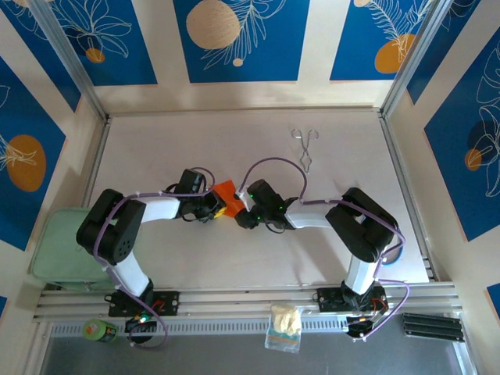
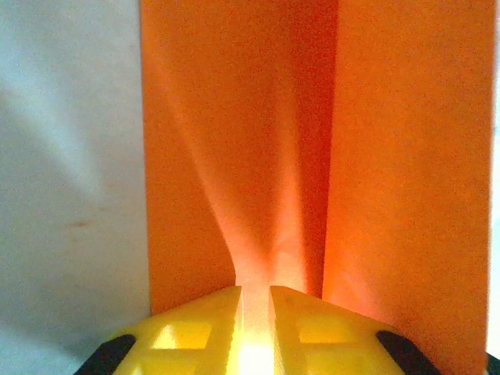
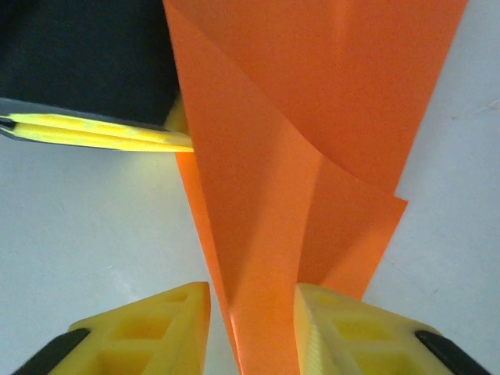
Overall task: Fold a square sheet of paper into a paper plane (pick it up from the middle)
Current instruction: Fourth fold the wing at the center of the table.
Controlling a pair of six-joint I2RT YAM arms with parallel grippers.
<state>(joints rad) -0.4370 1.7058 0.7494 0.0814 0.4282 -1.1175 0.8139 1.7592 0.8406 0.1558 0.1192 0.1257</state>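
Paper: the square sheet of paper (image 1: 226,190), orange and partly folded, sits mid-table (image 1: 328,234) between the 2 claws.
Left gripper (image 2: 254,308): clenched on the sheet's edge.
Right gripper (image 3: 251,312): jaws parted, with the sheet passing between them ungripped.
Axis: the fold runs straight ahead of each claw.
Nearer arm: both reach it, but the left alone grasps it.

Open table (image 1: 156,148) far left, orange paper (image 1: 225,190) mid-table, metal tongs (image 1: 305,148) right of centre

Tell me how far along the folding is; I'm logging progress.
Done: the thin bright orange paper sheet carries a crease with overlapping layers. In hand: the left gripper is pinched shut on it, while the right gripper stands open around the fold. Left: no pointed dart yet, so more folds seem needed.
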